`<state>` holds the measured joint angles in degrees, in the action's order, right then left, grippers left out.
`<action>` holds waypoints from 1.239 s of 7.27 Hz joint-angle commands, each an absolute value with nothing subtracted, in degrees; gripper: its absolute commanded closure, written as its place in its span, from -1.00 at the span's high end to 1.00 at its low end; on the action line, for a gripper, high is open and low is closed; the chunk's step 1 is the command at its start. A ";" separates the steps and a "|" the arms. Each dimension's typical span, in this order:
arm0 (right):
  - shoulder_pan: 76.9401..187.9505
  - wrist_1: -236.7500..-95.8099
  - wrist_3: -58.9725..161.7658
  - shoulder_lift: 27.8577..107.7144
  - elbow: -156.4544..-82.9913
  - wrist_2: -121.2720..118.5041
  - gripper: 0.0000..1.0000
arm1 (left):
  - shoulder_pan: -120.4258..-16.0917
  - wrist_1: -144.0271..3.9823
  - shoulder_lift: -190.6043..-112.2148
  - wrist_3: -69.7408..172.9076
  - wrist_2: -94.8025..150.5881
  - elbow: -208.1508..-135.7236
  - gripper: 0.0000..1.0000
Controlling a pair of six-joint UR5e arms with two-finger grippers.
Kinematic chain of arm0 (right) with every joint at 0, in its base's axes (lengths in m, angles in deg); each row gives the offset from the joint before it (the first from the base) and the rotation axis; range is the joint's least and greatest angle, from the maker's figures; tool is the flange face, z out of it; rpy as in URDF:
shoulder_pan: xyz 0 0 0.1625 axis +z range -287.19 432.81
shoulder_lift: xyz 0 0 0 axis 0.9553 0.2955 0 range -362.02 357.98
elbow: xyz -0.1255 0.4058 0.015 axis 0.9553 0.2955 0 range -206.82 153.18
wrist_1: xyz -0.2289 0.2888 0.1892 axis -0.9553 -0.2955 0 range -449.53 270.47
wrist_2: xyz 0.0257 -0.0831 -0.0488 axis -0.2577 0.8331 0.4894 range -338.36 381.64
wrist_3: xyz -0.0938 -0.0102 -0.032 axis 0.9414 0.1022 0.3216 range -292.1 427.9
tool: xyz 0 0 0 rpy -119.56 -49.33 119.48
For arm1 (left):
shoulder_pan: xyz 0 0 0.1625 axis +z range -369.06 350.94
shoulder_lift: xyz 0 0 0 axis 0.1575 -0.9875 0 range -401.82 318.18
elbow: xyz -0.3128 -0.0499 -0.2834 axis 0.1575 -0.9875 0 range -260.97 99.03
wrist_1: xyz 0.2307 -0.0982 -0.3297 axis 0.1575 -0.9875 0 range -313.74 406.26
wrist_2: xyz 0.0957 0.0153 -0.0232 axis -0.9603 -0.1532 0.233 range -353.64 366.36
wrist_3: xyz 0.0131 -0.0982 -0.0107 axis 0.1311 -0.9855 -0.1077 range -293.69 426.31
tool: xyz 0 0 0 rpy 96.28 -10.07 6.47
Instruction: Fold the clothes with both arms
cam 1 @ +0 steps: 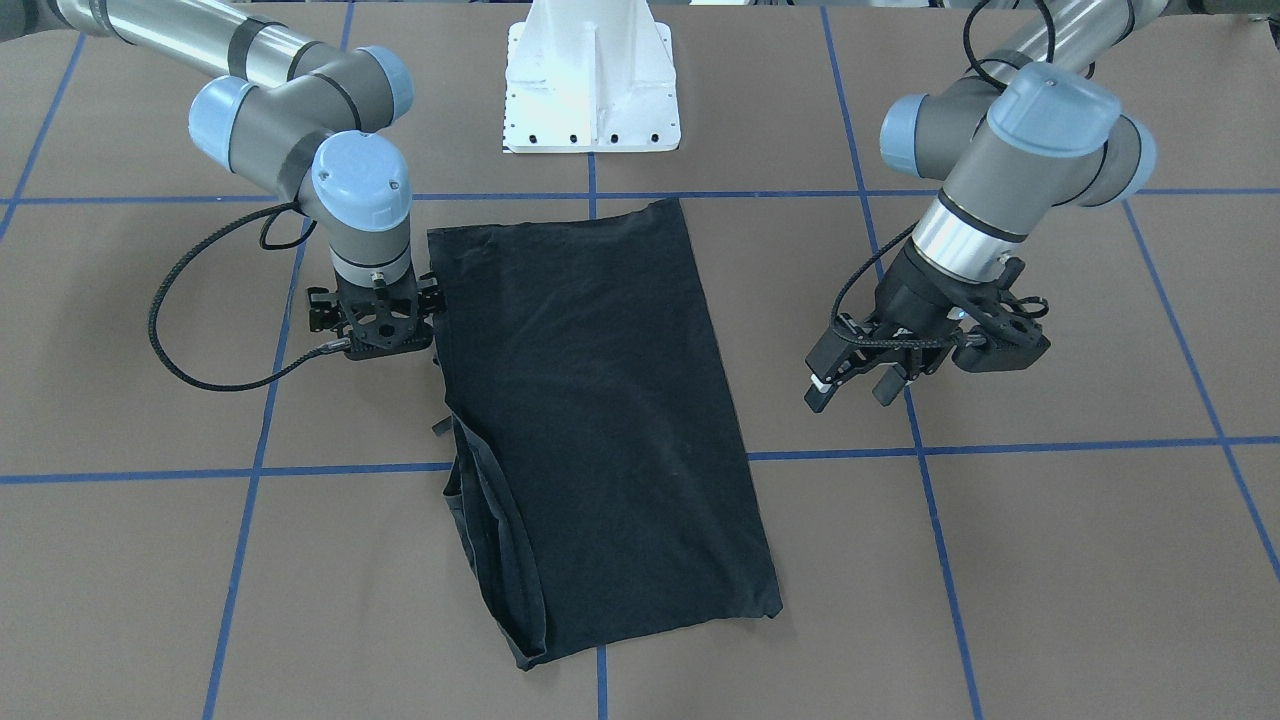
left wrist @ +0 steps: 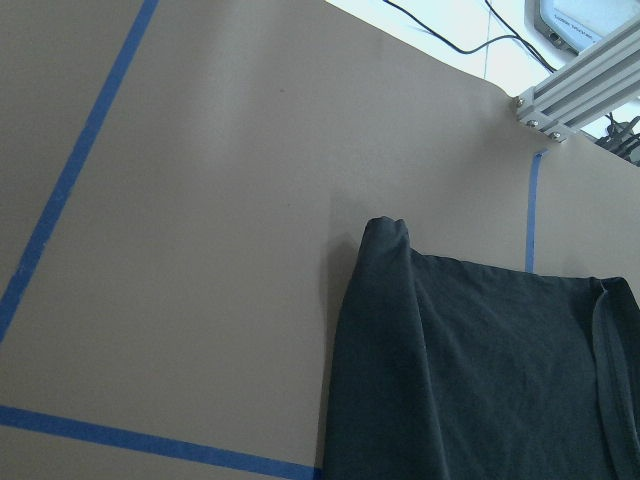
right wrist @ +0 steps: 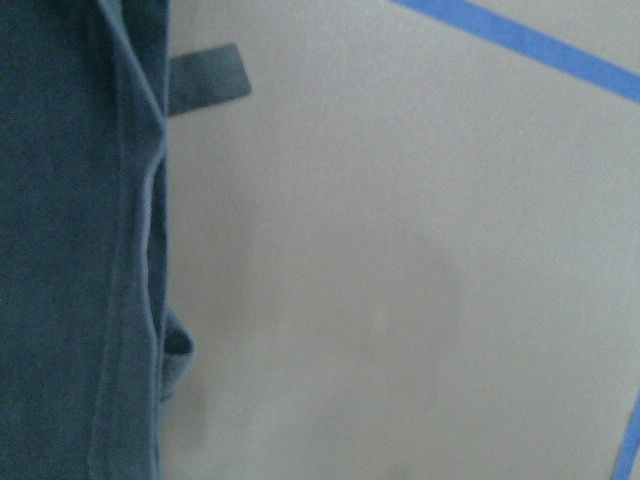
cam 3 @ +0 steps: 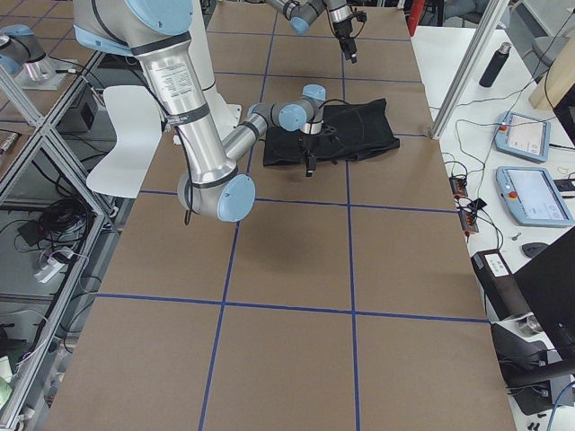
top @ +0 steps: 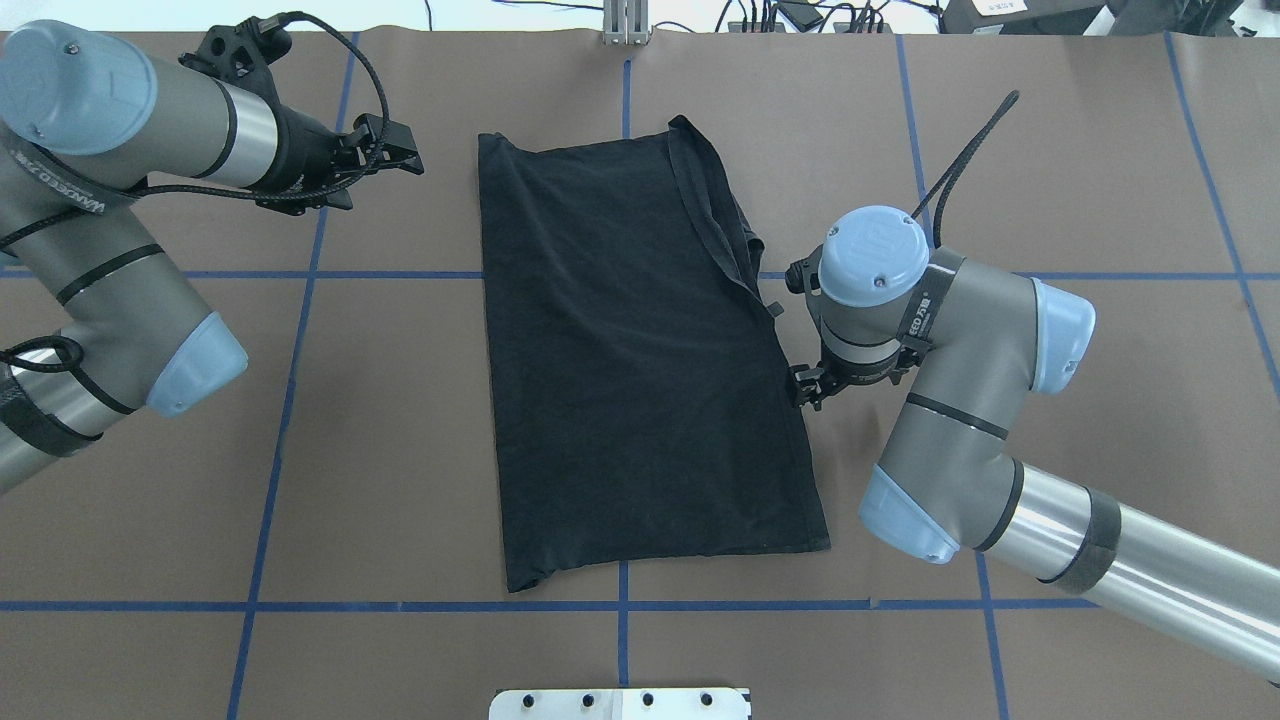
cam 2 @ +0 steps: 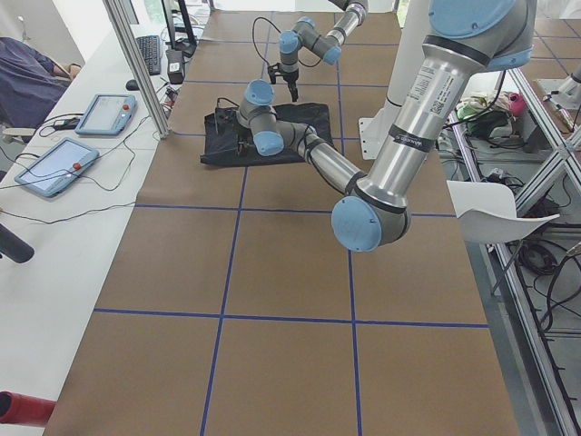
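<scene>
left hand open, empty | right hand beside T-shirt edge

A black short-sleeved fabric T-shirt lies flat at the table's middle. It is folded lengthwise into a long, plain rectangle, with folds bunched along its far right edge. The silver-grey tubular left arm hangs off the shirt's far left corner, the fingers of its black gripper parted. The matching right arm points straight down at the shirt's right edge.
</scene>
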<state>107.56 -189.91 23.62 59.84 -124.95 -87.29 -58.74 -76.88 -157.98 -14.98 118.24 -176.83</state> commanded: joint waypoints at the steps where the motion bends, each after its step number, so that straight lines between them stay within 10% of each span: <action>1: 110.07 -188.68 23.78 56.10 -125.25 -87.88 1.00 | -58.81 -76.88 -158.18 -14.90 118.16 -177.12 1.00; 9: 114.12 -168.99 26.41 40.88 -95.82 -85.77 1.00 | -59.60 -77.41 -158.53 -11.38 117.45 -180.28 1.00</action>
<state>114.14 -170.00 26.44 42.08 -97.87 -86.02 -59.55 -77.47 -158.53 -11.46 117.51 -179.32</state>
